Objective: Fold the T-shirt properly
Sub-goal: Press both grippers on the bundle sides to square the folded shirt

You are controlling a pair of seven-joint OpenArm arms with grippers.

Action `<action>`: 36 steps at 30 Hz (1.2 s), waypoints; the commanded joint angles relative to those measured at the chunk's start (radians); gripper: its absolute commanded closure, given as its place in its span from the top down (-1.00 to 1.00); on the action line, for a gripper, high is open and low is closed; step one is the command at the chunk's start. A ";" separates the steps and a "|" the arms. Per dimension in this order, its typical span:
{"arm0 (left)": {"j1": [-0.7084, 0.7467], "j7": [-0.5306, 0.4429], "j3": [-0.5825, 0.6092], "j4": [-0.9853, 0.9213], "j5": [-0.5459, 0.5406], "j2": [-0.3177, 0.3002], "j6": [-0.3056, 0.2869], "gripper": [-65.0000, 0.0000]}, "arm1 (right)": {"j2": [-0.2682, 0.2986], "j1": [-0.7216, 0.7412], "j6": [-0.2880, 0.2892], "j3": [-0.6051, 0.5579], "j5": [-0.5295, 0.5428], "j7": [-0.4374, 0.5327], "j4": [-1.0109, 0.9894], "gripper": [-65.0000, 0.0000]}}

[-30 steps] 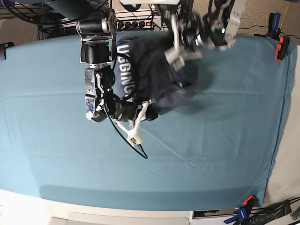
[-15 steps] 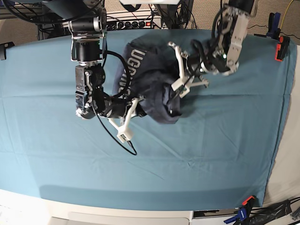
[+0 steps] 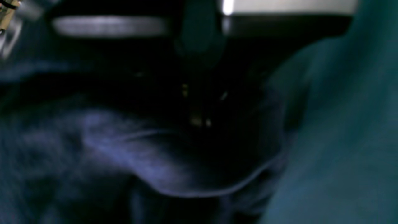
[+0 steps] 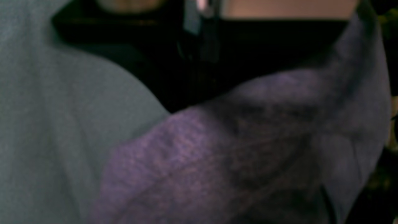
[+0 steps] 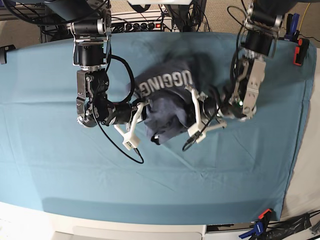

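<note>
Right gripper [image 5: 142, 111]: jaws closed, pinching the left-hand edge of the heathered dark blue-grey cotton T-shirt [image 5: 167, 102] as the base view shows it; its white fingers [image 5: 131, 131] lie low against the cloth.
Left gripper [image 5: 192, 116]: jaws closed on the opposite edge of the same garment, white fingers [image 5: 196, 112] pressed into the dark folds.
Wrist views: both blurred and very close; the right one shows purple-grey knit fabric [image 4: 236, 155] filling the lower frame beside pale cloth [image 4: 56, 124], the left one shows dark blue folds with a seam line [image 3: 155, 168] beside teal cloth [image 3: 335, 140]. Fingertips cannot be made out in either.
T-shirt: bunched into a crumpled heap between the two grippers, near the far middle of the table, with white block lettering [image 5: 165, 82] facing up along its far side.
Teal table cloth [image 5: 215, 170]: covers the table under the garment, lightly creased, held at the near right corner by a blue-and-orange clamp [image 5: 259, 222].
Arms: both reach in from the far edge, one on each side of the heap.
</note>
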 commanded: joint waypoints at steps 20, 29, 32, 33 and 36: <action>-0.124 0.031 -0.008 -0.056 0.053 -0.114 0.034 -1.00 | 0.100 0.006 0.005 0.001 0.044 -0.040 0.037 -1.00; -0.124 0.046 -0.008 -0.055 -0.065 -0.257 0.045 -1.00 | 0.262 0.040 0.005 0.001 0.044 -0.032 0.227 -1.00; -0.124 0.068 -0.008 -0.054 -0.082 -0.286 0.045 -1.00 | 0.315 0.037 0.005 0.004 0.044 -0.032 0.240 -1.00; -0.124 0.076 -0.008 -0.054 -0.092 -0.293 0.045 -1.00 | 0.328 0.035 0.005 0.010 0.044 -0.032 0.240 -1.00; -0.124 0.100 -0.008 -0.054 -0.102 -0.299 0.042 -1.00 | 0.355 0.031 0.005 0.038 0.044 -0.042 0.240 -1.00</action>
